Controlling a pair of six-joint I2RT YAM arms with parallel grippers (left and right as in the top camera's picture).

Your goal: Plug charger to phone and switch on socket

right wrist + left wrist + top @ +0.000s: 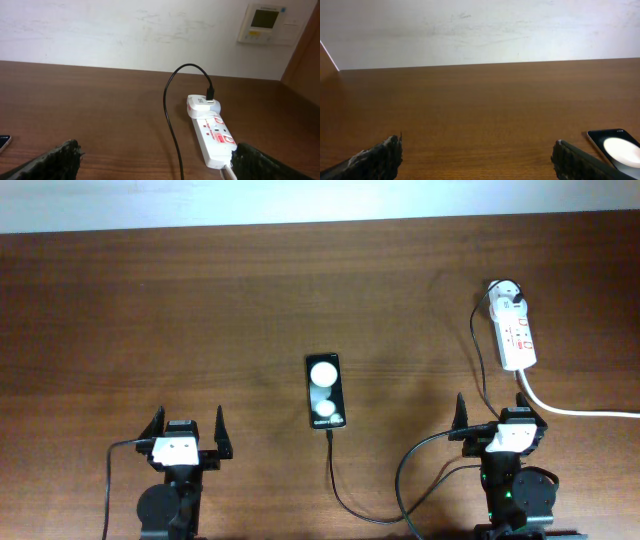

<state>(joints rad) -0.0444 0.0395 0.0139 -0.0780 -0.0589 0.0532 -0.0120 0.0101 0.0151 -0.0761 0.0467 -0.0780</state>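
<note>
Phone [323, 392] at centre of bench [150, 300], charger cable [331, 470] meeting its near end (seating unclear) | adapter [201, 103] in power strip [517, 340] near far right corner | left gripper [186, 432], right gripper [502, 418]: fingers spread, empty, at near edge | step: likely switching on; next: right arm reaches strip, presses it live.

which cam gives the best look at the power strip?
Right wrist: the power strip is close, with its red markings and the white adapter plugged into its far end clear. Overhead shows it whole but small, at frame right. Left wrist doesn't show it.
</note>
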